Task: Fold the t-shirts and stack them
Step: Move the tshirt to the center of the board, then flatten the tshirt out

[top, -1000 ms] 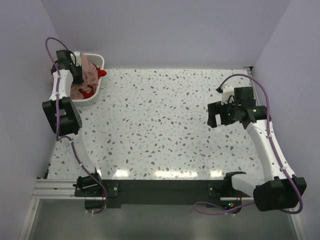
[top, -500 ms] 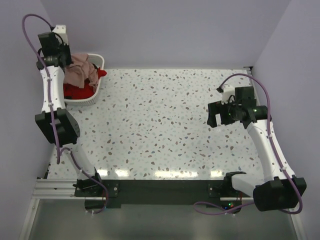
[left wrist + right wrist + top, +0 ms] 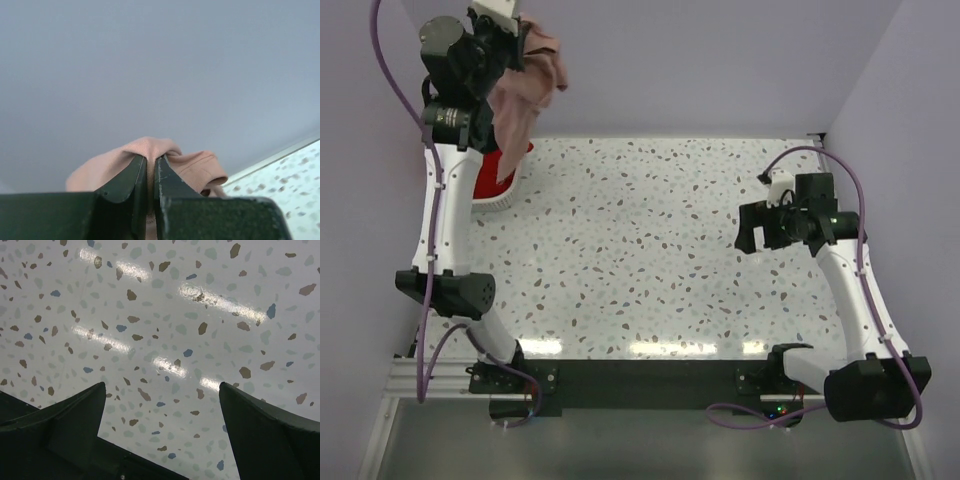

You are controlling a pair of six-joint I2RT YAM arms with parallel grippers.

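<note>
While right end effector (image 3: 161, 386) gapes empty, left end effector (image 3: 150, 160) tight on salmon-pink t-shirt (image 3: 192, 167)

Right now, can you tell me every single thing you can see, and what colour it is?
pink t-shirt: one, dusty salmon-pink, hanging in the air at the far left, pinched by the left gripper
red t-shirt: one, bright red, in the basket under the pink one
basket: one, white, far left corner of the table, mostly hidden
table: one, white with brown and blue speckles
left gripper: one, black, shut on the pink t-shirt, raised high
right gripper: one, black, open and holding nothing, above the table's right side
</note>
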